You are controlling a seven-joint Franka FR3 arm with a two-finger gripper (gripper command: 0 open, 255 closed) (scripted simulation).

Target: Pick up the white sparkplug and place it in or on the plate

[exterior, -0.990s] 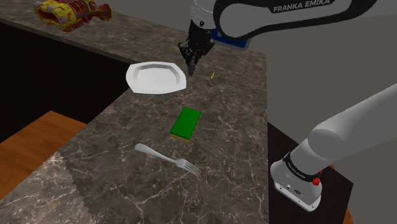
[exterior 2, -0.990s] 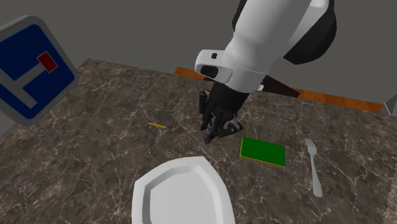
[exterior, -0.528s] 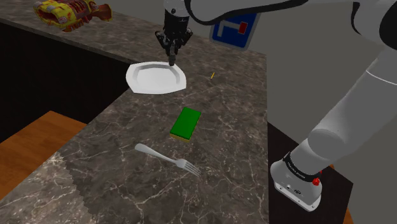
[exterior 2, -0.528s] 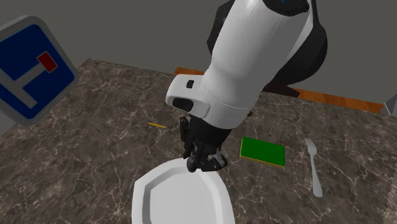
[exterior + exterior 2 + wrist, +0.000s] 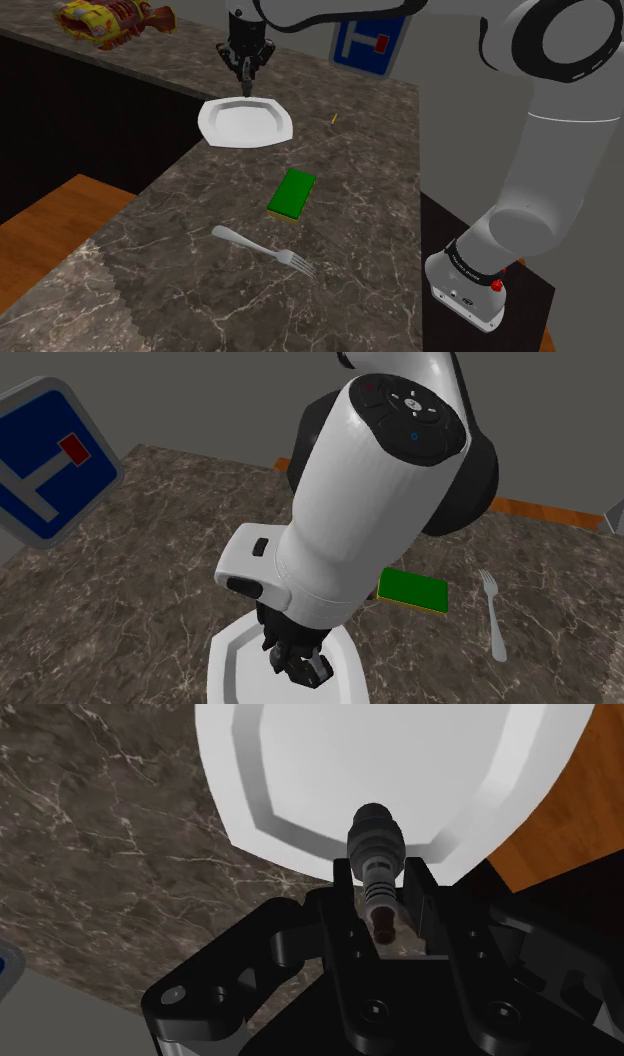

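— Where is the sparkplug found?
— The grey sparkplug (image 5: 374, 844) is clamped between the two black fingers of the gripper (image 5: 382, 889). Its dark end is pointed away from the hand, over the rim of the white plate (image 5: 262, 804). Whether the plate is touched by it cannot be told.

— And how is the gripper placed over the table?
— In the shoulder view it is held above the far edge of the plate, which is set on the dark marbled counter (image 5: 200, 270).

— What else is laid out there?
— A green sponge (image 5: 292, 193) is seen nearer than the plate, and a grey fork (image 5: 262, 249) nearer still. A small yellow sliver (image 5: 334, 120) is seen to the shoulder view's right of the plate. A blue sign (image 5: 365, 60) is stood at the far side behind the arm. A yellow and red snack bag (image 5: 110, 20) is laid at the shoulder view's far left.
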